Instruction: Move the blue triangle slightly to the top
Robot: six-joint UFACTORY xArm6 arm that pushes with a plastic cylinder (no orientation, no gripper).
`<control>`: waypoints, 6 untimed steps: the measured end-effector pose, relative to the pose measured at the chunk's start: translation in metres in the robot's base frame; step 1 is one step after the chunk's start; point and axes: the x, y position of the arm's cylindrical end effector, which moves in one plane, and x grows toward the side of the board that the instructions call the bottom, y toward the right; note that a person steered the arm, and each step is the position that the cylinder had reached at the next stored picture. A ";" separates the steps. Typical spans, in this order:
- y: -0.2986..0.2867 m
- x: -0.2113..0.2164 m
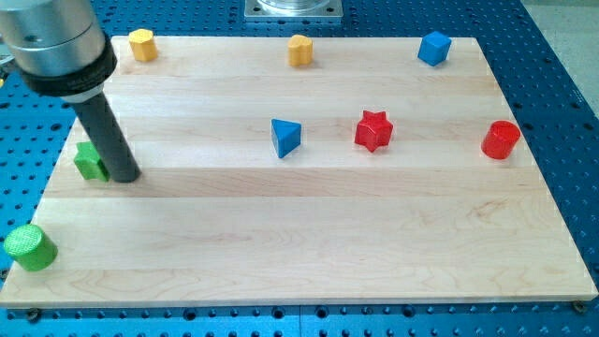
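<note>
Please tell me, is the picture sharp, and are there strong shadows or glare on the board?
Camera view: the blocks are sharp, e.g. the blue triangle; the wooden board shows soft even light and no strong glare; my tip casts only a faint shadow, beside the green block.

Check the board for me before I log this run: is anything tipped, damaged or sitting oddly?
Nothing looks damaged or spilled. One thing stands out: the green cylinder sits at the board's bottom-left corner, close to the edge. My tip rests right beside the green block, far left of the blue triangle.
</note>
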 end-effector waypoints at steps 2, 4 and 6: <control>0.162 -0.002; 0.236 -0.104; 0.348 -0.090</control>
